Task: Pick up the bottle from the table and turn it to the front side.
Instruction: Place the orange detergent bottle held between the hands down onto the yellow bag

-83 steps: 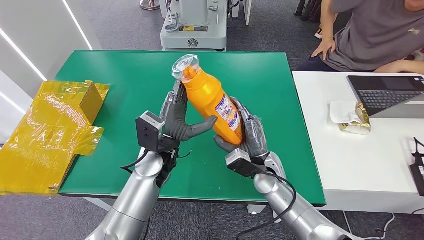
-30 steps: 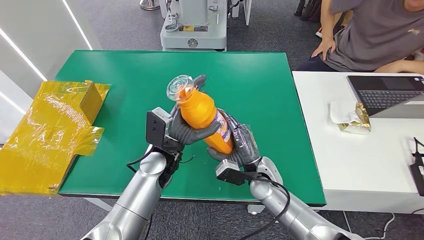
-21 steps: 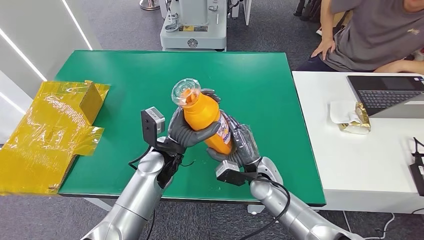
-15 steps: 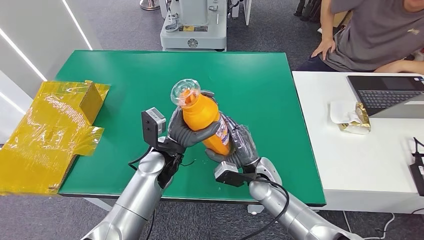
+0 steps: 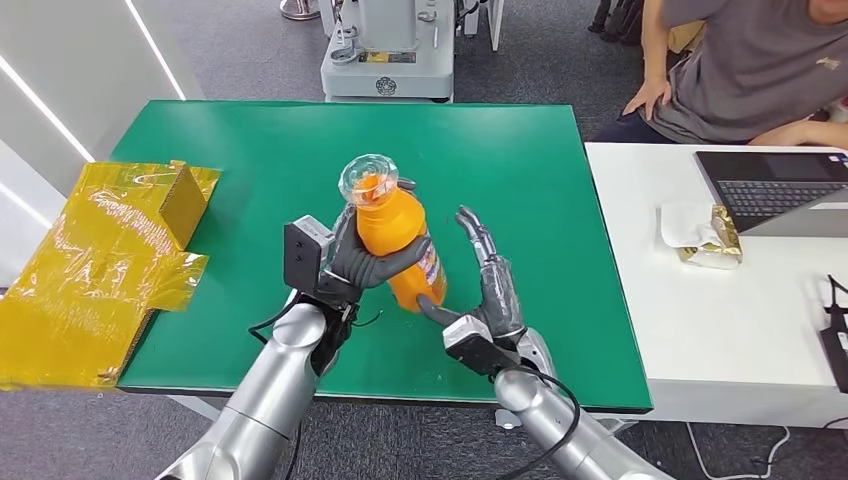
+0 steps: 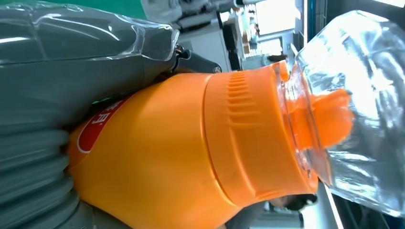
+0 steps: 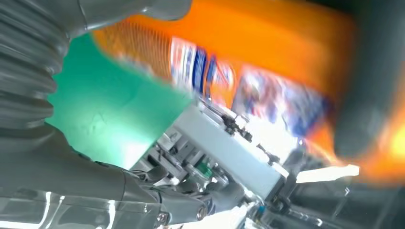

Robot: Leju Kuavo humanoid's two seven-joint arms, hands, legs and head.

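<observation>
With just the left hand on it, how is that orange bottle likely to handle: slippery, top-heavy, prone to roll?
The bottle looks like smooth, glossy plastic, so it may slip or twist in the left hand, which wraps its middle alone; the right hand is spread beside it. The round body would probably roll if laid down. The clear cap looks light, so top-heaviness seems unlikely.

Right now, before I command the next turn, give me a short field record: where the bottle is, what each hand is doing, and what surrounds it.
object: orange plastic bottle with clear cap, lifted above the green table, cap tilted away from the robot
label: printed label faces the right hand side, partly visible
left hand: grips the bottle around its middle
right hand: fingers spread, beside the bottle; contact cannot be told
nearby: yellow wrapped cardboard box at the table's left edge; seated person by the white desk with a laptop
</observation>
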